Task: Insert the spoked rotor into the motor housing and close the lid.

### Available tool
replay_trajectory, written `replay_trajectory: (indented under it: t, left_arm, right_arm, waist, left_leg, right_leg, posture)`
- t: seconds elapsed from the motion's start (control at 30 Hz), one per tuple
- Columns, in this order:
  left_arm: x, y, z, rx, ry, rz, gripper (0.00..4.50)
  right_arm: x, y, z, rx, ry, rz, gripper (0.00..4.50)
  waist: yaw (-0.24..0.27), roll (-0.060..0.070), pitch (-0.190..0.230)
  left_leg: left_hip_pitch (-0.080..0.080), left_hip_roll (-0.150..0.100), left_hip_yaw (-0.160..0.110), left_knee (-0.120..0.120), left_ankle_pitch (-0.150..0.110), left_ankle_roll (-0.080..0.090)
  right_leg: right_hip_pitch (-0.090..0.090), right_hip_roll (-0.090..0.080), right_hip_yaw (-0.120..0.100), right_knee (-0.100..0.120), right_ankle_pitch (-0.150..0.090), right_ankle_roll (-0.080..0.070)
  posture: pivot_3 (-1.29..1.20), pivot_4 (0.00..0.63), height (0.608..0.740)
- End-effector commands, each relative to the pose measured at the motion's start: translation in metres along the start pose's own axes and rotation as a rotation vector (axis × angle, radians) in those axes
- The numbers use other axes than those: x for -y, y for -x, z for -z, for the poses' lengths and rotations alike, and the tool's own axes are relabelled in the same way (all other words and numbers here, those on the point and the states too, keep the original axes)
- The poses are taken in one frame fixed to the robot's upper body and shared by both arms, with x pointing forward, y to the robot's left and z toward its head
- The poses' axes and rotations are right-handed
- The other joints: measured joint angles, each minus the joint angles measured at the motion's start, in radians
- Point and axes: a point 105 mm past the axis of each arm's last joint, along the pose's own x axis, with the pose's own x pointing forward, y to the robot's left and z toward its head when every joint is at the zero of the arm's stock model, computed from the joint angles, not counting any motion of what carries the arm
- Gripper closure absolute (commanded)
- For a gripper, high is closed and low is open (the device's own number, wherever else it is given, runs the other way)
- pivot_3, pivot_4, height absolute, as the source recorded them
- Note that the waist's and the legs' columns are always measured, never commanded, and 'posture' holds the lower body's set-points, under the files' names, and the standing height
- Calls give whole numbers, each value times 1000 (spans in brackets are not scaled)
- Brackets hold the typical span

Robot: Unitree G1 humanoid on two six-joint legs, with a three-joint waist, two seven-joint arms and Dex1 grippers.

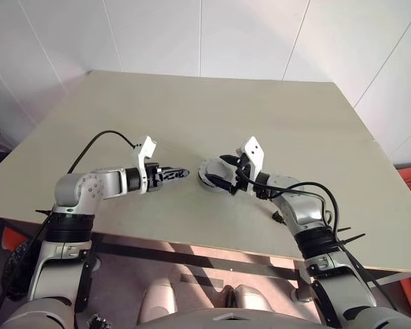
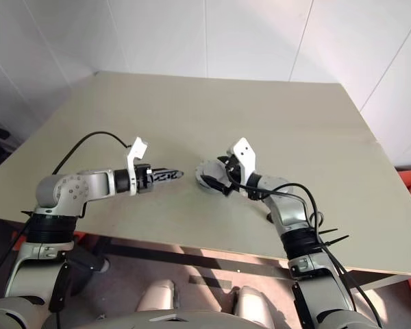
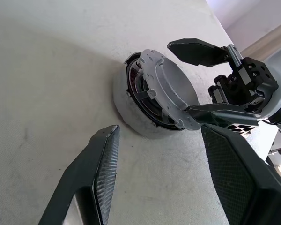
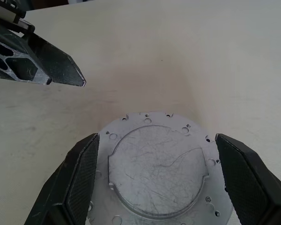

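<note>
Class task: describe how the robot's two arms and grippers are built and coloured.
Both arms are silver-grey metal with black joint bands and loose black cables. The left gripper and right gripper each have two black fingers with a textured inner face, and a white angular bracket sits on each wrist.

Plain scratched grey lid [image 4: 159, 173], copper-ringed grey motor housing [image 3: 131, 105], beige table [image 1: 274, 123]

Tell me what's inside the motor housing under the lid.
Through the gap under the tilted lid, the motor housing shows a copper-coloured winding edge and dark parts. The lid hides the centre, so the rotor can't be confirmed.
</note>
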Motion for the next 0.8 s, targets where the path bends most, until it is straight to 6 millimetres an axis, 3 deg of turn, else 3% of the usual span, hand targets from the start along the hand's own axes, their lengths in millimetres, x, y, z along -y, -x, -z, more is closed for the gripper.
replay_trajectory:
  t: [0.03, 0.43, 0.63, 0.8]
  left_arm:
    - [2, 7, -13, 47, -39, -5, 1527]
    - [2, 8, -17, 56, -50, -14, 1527]
    - [0, 10, -19, 62, -54, -25, 1527]
    - [-1, 11, -19, 66, -53, -30, 1527]
  right_arm:
    - [-1, 1, -2, 16, 2, -7, 23]
    - [2, 1, 13, -20, -35, 16, 23]
    - [8, -1, 13, -20, -24, 43, 1428]
    - [10, 0, 7, -16, 8, 44, 1422]
  waist:
    - [0, 0, 0]
    - [-1, 0, 0]
    - [-1, 0, 0]
    - [-2, 0, 0]
  left_leg:
    - [0, 0, 0, 0, 0, 0]
    - [1, 0, 0, 0, -2, 3]
    - [1, 0, 0, 0, -2, 3]
    - [1, 0, 0, 0, -2, 4]
  right_leg:
    - [0, 0, 0, 0, 0, 0]
    - [1, 0, 0, -1, 0, 0]
    - [1, 0, 0, -1, 0, 0]
    - [1, 0, 0, -1, 0, 0]
  posture:
    - [0, 0, 740]
    - [0, 0, 740]
    - [0, 0, 740]
    - [0, 0, 740]
